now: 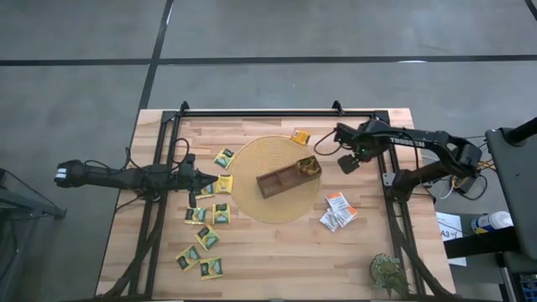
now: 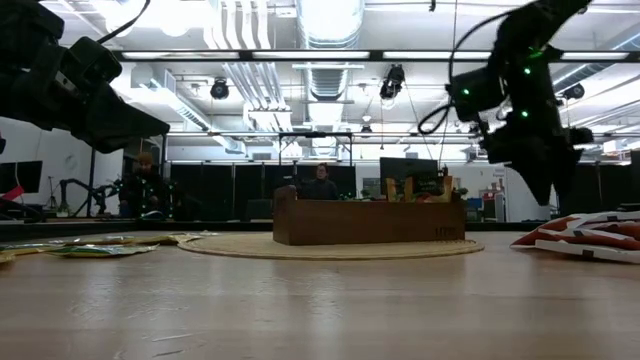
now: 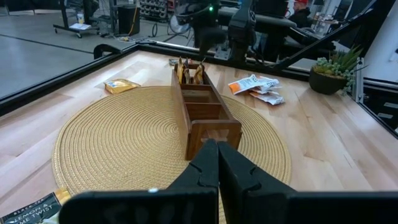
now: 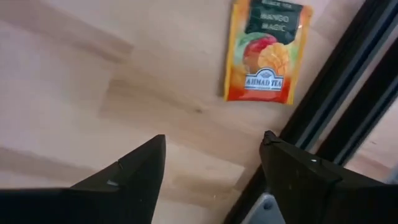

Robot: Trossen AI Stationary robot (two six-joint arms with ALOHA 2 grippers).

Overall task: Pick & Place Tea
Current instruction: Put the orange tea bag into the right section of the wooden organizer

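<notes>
My right claw point(image 4: 211, 171) hangs with fingers spread wide and empty over bare wood, because the orange mango tea packet point(image 4: 266, 50) lies just ahead. My left claw point(image 3: 217, 165) waits pinched shut, facing the brown wooden tray point(image 3: 202, 112).

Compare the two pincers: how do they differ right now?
The left pincer is shut; the right pincer is open. The left sits over the table's left side, by the green packets, facing the tray; the right sits near the far right, over bare wood close to an orange packet. Both are empty.
</notes>
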